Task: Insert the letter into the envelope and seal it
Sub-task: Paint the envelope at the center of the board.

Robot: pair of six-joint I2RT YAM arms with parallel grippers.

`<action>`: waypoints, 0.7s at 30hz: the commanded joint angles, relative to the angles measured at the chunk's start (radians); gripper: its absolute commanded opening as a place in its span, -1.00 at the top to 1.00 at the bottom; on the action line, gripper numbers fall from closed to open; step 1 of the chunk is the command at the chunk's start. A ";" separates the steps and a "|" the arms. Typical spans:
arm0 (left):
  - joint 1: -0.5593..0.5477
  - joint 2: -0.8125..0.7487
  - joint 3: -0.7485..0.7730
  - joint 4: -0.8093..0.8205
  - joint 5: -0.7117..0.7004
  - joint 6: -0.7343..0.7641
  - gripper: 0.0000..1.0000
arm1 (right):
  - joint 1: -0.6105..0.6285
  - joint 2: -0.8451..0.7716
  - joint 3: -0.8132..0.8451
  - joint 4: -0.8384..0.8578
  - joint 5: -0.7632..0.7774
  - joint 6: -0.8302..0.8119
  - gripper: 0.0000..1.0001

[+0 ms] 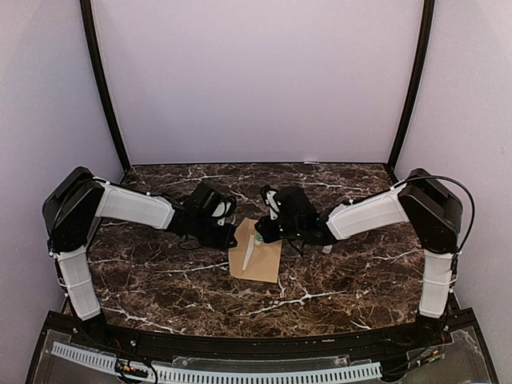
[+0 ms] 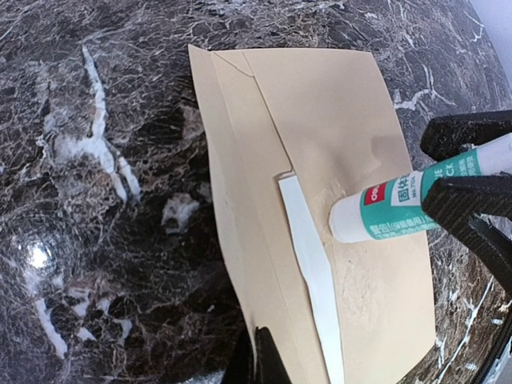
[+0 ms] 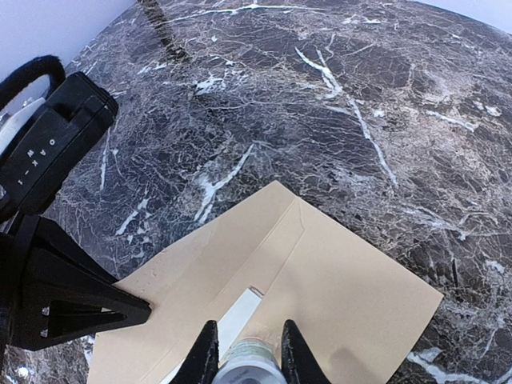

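While pinching low over the table, right gripper [image 3: 248,356]: narrow, both fingers clamped on the glue stick [image 2: 392,210].
Glue stick: white and green, held slanted, its pale end pressed onto the envelope [image 2: 336,104] just beside the white strip [image 2: 308,256]; paper wrinkled around that spot.
Right arm [image 1: 368,214]: shoulder link upright at the near right edge, elbow raised, forearm reaching in and down toward the table's middle.
Left gripper [image 2: 256,356]: fingers closed together, the envelope's edge nearest the left arm pinched between them.
Left arm [image 1: 132,206]: mirrored pose, elbow high at the left, forearm angled inward, wrist close to the right wrist.
Envelope: tan, flat on the dark marble table [image 1: 160,280], between the two wrists, flap side up.
White strip: lying along the flap edge.
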 commanded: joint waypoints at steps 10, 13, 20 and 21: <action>-0.007 0.004 0.022 -0.018 -0.009 -0.015 1.00 | 0.034 -0.030 -0.049 -0.055 -0.047 -0.005 1.00; -0.007 0.004 0.024 -0.019 -0.009 -0.014 1.00 | 0.040 -0.031 -0.050 -0.061 -0.047 -0.002 1.00; -0.007 0.002 0.023 -0.019 -0.010 -0.012 1.00 | 0.048 -0.039 -0.055 -0.074 -0.052 -0.005 1.00; -0.007 0.003 0.024 -0.021 -0.011 -0.012 1.00 | 0.050 -0.040 -0.056 -0.075 -0.054 -0.006 1.00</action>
